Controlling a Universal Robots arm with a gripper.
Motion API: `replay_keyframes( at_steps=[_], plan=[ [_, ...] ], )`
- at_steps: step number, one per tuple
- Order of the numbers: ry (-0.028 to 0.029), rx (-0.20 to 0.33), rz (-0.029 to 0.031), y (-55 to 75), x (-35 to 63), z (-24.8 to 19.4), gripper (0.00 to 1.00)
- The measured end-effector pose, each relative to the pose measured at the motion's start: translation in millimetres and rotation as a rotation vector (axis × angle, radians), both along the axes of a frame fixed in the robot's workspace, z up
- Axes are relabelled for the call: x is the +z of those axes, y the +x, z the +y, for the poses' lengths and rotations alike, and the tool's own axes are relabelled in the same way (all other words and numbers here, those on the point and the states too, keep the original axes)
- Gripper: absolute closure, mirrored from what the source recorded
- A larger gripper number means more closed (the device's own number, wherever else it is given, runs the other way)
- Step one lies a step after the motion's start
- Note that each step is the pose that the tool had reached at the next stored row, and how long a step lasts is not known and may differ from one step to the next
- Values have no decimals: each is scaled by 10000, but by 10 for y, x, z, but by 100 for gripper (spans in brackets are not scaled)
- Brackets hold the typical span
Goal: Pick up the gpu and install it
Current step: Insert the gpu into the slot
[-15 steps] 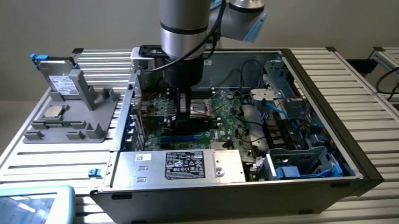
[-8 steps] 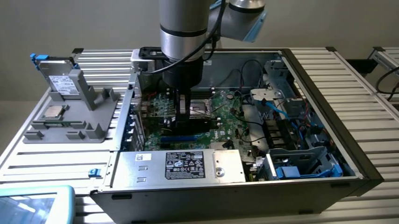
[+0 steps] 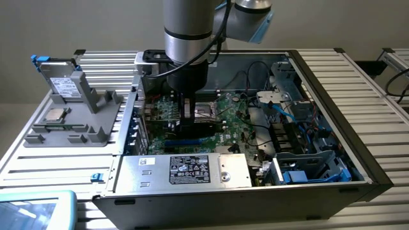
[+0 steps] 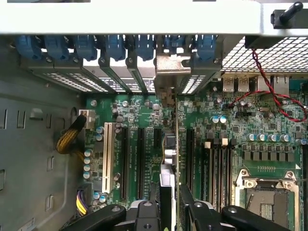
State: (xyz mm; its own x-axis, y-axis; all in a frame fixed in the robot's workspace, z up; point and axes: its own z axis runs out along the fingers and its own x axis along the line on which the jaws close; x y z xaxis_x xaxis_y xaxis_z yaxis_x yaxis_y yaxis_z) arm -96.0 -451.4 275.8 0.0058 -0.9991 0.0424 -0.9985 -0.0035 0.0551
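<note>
Exterior view gives the plainest writing: a black-and-white label (image 3: 189, 168) on the silver power supply (image 3: 150, 168) at the near edge of the open computer case (image 3: 348, 100). It carries rows of print and marks that are too fine to read. The sticker on the hard drive (image 3: 62, 82), which stands upright in a grey stand (image 3: 89, 125) at the exterior view's left, cannot be read either. A small square chip (image 3: 54, 114) lies on that stand below the drive.

The arm reaches straight down into the case, and the gripper (image 3: 191, 122) is low over the green motherboard (image 3: 240, 120). Its fingers (image 4: 144, 211) pinch the gpu (image 4: 167, 185) from both sides. The card stands on its thin edge among the long black slots, beside a white slot (image 4: 107, 154).

In the wrist view the gpu's long axis runs from the gripper (image 4: 168, 207) towards the row of blue clips (image 4: 86, 45) on the case's back wall. Its silver bracket (image 4: 171, 72) points that way and sits at that wall among the slot covers. In the exterior view the gpu (image 3: 191, 128) shows as a dark block just under the fingers. An empty processor socket (image 4: 262, 192) lies near it.
</note>
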Motion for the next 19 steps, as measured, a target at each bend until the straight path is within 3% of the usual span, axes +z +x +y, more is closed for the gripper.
replay_keyframes(
  at_steps=[19],
  plan=[
    [34, -1, 2, -72, -108, 12, 73]
  ],
)
